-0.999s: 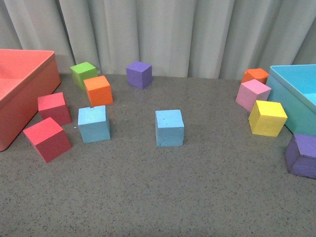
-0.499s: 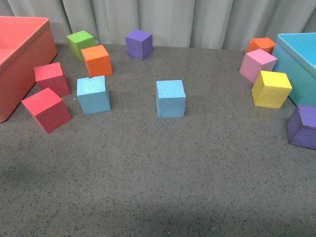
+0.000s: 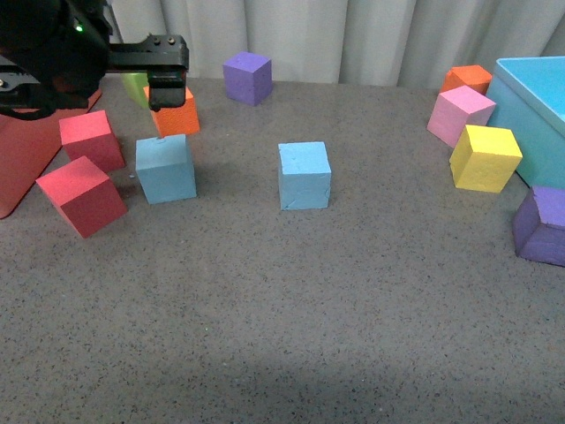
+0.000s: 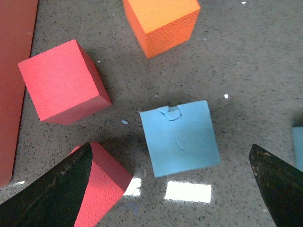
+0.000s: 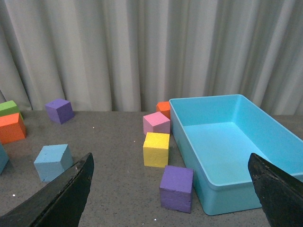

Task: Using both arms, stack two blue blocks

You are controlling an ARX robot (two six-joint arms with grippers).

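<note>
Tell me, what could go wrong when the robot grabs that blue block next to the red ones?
1. The left hand hangs open over the left blue block, but one finger is above the near red cube, so it might bump that going down.
2. The block sits a little turned between the fingers, so it might twist when squeezed.
3. The orange cube is close too and could get nudged.

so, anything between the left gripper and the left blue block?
Nothing visible. The left gripper hangs open over the left blue block, whose top is bare. A red cube lies close by on one finger's side, apart from the block.
</note>
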